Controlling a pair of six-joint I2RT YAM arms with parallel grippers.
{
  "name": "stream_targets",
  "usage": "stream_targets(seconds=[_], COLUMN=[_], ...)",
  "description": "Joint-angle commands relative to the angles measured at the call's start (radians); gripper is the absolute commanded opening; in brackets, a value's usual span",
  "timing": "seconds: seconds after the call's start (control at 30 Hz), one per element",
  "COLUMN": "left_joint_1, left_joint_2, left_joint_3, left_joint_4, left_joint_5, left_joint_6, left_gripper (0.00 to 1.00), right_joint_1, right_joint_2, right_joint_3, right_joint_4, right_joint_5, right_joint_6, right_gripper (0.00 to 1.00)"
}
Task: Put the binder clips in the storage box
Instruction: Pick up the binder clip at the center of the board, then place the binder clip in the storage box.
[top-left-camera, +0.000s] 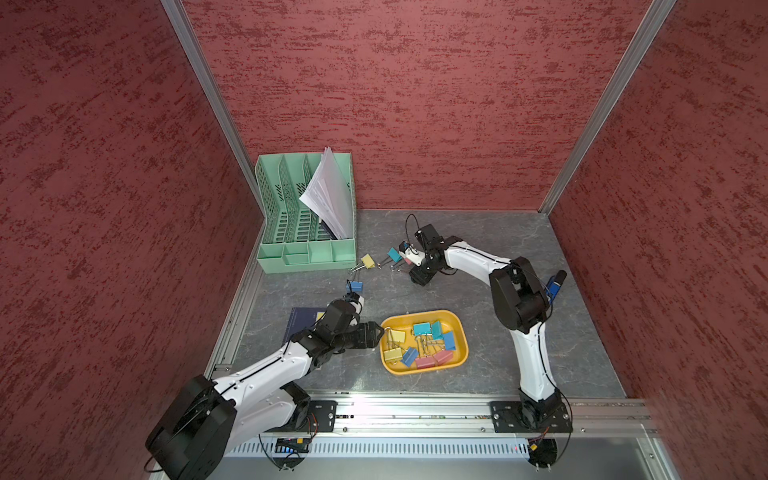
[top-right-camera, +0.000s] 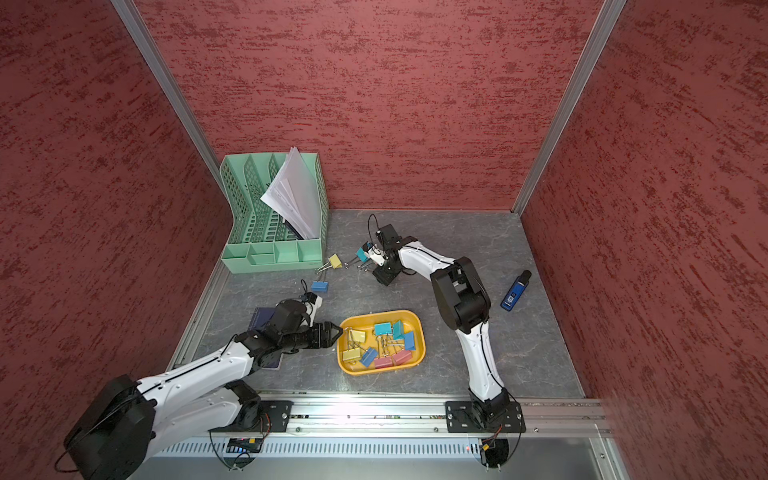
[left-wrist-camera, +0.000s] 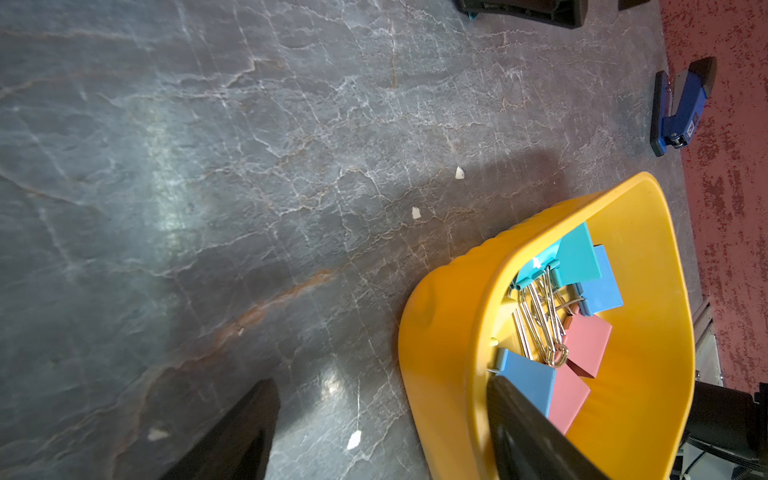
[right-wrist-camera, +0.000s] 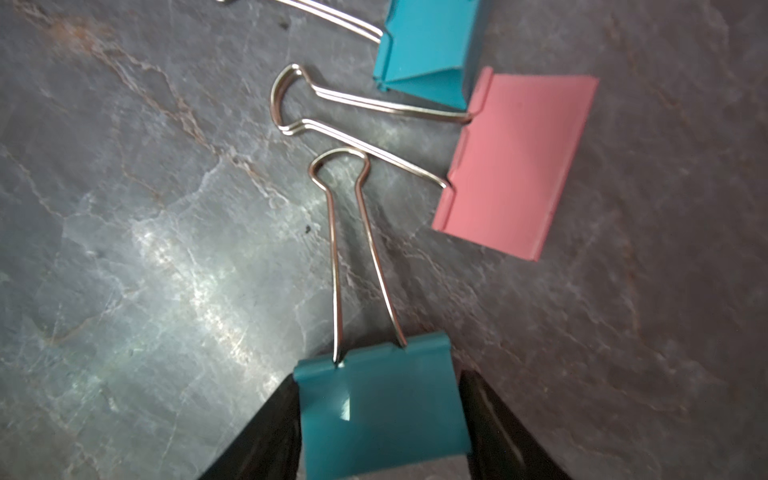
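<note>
The yellow-orange storage box (top-left-camera: 422, 312) sits at the front middle of the table and holds several binder clips (top-left-camera: 419, 345) in yellow, blue, teal and pink. My left gripper (top-left-camera: 380, 332) is open at the box's left end. In the left wrist view one finger (left-wrist-camera: 523, 424) reaches over the rim and the other (left-wrist-camera: 245, 432) stands over bare table. My right gripper (right-wrist-camera: 380, 382) is closing on a teal binder clip (right-wrist-camera: 382, 411) near the back. A pink clip (right-wrist-camera: 515, 166) and another teal clip (right-wrist-camera: 428, 45) lie just beyond it. A yellow clip (top-left-camera: 368, 261) and a blue clip (top-left-camera: 354, 286) lie loose further left.
A mint-green file organizer (top-left-camera: 305, 216) with papers stands in the back left corner. A dark blue notebook (top-left-camera: 301, 322) lies under my left arm. A blue stapler (top-right-camera: 514, 291) rests at the right, behind my right arm. Red walls close three sides.
</note>
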Motion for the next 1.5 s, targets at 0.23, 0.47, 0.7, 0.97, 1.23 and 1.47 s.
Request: stream_targets(seconds=[0.23,0.47,0.7,0.97,1.23,1.47], left_joint_1=[0.007,0.007,0.007,0.007,0.006,0.006], left_joint_2=[0.013,0.013,0.015,0.014,0.01,0.01], left_joint_3=[0.004,0.003,0.003,0.003,0.001,0.001], left_joint_4=[-0.036,-0.032,-0.03,-0.031,-0.032,-0.03], left_joint_5=[-0.018,-0.016,-0.016,-0.018,-0.018,-0.018], left_joint_6=[0.015,0.017,0.018,0.019,0.019,0.019], left_gripper=[0.82,0.82,0.82,0.82,0.82,0.82], right_joint_1=[0.006,0.012,0.105,0.363,0.479,0.514], right_joint_2=[-0.042,-0.269,-0.484,-0.642,-0.685,-0.679], right_joint_3=[-0.005,-0.132,-0.302,-0.509,-0.627,-0.639], right_joint_4=[-0.001,0.007,-0.015,-0.047,-0.082,-0.076], right_joint_5=[0.064,0.088,0.088,0.129,0.148,0.135], right_joint_6=[0.039,0.052,0.114,0.278,0.315,0.291], right_gripper=[0.46,0.46,0.45,0.46,0.47,0.47])
